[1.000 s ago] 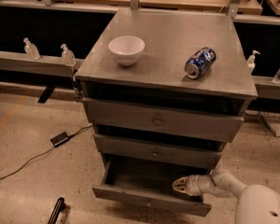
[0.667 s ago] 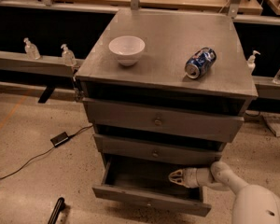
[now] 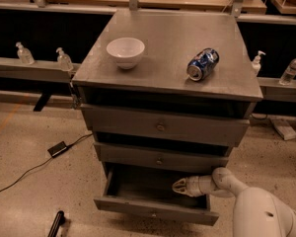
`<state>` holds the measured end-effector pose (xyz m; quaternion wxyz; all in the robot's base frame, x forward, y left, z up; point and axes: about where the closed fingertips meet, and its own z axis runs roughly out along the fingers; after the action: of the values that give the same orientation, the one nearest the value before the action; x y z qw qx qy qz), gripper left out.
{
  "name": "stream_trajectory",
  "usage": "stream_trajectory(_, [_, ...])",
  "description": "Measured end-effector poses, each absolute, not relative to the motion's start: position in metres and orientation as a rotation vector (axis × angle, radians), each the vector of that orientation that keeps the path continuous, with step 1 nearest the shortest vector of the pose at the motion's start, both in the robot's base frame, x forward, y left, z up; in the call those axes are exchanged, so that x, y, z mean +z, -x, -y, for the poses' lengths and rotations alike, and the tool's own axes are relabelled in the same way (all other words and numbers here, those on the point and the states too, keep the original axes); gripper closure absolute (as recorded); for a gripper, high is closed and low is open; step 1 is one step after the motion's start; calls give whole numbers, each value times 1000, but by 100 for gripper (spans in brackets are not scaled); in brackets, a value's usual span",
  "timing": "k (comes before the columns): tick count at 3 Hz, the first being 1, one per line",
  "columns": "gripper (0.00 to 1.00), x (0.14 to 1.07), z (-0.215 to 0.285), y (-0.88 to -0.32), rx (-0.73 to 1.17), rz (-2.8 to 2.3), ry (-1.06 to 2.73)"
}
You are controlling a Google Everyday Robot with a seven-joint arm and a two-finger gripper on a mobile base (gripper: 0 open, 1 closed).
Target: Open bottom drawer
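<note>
A grey wooden cabinet [image 3: 246, 120] with three drawers stands on a speckled floor [image 3: 29, 132]. The bottom drawer [image 3: 155, 211], a flat grey front with a small round knob, is the lowest of the three and is pulled out well forward of the cabinet's body, so that its dark grey box interior shows from above. The middle drawer [image 3: 138, 154] and the taller top drawer [image 3: 197, 128] above it sit close to the cabinet's face.

The cream-coloured pincer [image 3: 180, 186] reaches into the open bottom drawer from the cabinet's right side, pointing left, behind the drawer front and right of its middle. It is shut, and nothing can be seen held in it. Its pale rounded arm [image 3: 259, 211] rises at the cabinet's lower right corner.

On the cabinet's worktop [image 3: 172, 33] a white round ceramic bowl [image 3: 125, 52] stands upright towards the left, and a blue metal drinks can [image 3: 203, 63] lies on its side towards the right, well apart from the bowl.

Left of the cabinet, a small black box [image 3: 57, 148] with a cable lies on the floor. Clear pump bottles [image 3: 64, 59] stand on a ledge behind the cabinet.
</note>
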<state>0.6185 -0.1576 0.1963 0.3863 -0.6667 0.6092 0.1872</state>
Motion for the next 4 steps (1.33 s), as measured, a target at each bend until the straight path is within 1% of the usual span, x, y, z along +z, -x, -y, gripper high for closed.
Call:
stream_trajectory(3, [100, 148, 177, -550, 436, -1734, 1782])
stream_trajectory(4, [100, 151, 177, -550, 436, -1734, 1783])
